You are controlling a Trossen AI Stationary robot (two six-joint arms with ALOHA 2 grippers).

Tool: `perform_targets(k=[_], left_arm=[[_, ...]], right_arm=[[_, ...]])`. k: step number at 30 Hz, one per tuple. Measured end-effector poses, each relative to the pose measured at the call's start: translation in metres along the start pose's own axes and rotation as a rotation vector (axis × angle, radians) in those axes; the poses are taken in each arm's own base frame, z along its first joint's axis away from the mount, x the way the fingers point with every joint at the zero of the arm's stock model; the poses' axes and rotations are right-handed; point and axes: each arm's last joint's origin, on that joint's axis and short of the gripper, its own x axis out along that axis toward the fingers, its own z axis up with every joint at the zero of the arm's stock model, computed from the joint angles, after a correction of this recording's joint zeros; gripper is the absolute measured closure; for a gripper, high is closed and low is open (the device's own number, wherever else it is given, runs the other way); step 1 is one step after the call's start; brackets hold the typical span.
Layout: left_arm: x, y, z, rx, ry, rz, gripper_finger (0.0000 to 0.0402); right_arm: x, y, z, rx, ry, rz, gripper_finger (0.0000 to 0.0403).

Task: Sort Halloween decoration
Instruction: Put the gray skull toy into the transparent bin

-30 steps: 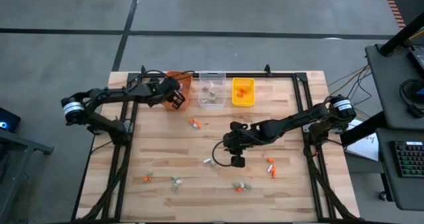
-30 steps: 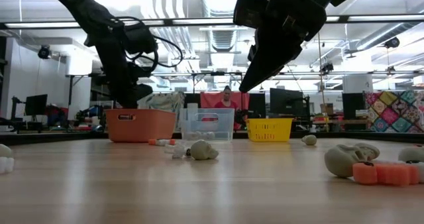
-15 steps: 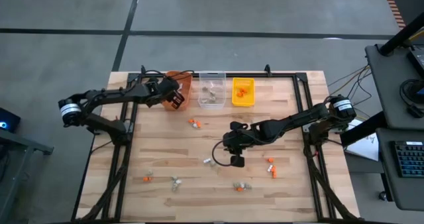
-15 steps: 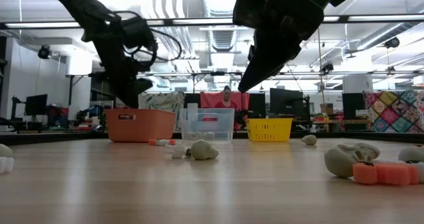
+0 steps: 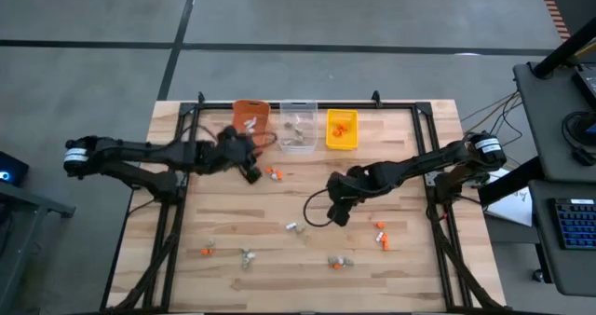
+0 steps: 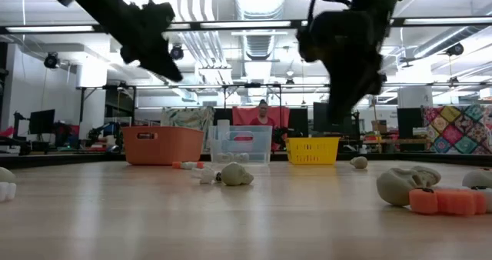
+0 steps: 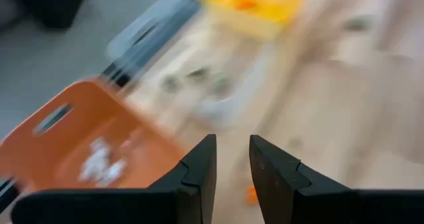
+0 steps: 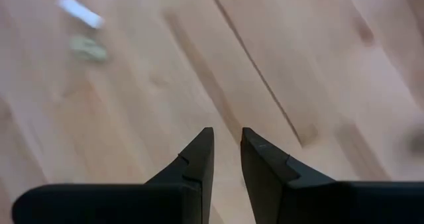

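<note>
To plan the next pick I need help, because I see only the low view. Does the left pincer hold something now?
Observer: No. In its wrist view the left pincer shows a narrow gap with nothing in it.
Operator: Where is it?
Observer: From above, it is near the orange bin, beside the orange trinkets.
Operator: And the right pincer?
Observer: The right pincer is empty too, over the bare table near its middle. A white trinket lies closest to it.
</note>
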Motion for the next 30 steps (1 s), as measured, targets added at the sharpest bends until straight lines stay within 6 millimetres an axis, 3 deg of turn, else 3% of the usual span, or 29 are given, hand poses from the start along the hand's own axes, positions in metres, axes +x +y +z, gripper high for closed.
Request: perform_targets(k=[5,10,18,24,30], left_arm=[[-0.015,-0.028,-0.002,0.071,-0.068,-0.124,0.0329],[-0.021,-0.044,-0.003,0.093,-0.107,-0.188,0.0329],[-0.021,-0.046,-0.004,0.114,-0.114,-0.196,0.0329],[-0.021,-0.046,-0.005,0.121,-0.109,-0.194,0.0329],[-0.019,-0.046,-0.010,0.129,-0.096,-0.190,0.0329]], right_arm=[[-0.005,-0.016,-0.012,0.191,0.126,-0.142,0.0337],[-0.008,-0.031,-0.016,0.293,0.197,-0.270,0.0337],[-0.009,-0.065,0.003,0.384,0.173,-0.341,0.0333],[-0.009,-0.086,0.016,0.411,0.142,-0.358,0.0295],[-0.007,-0.092,0.021,0.427,0.090,-0.363,0.0255]])
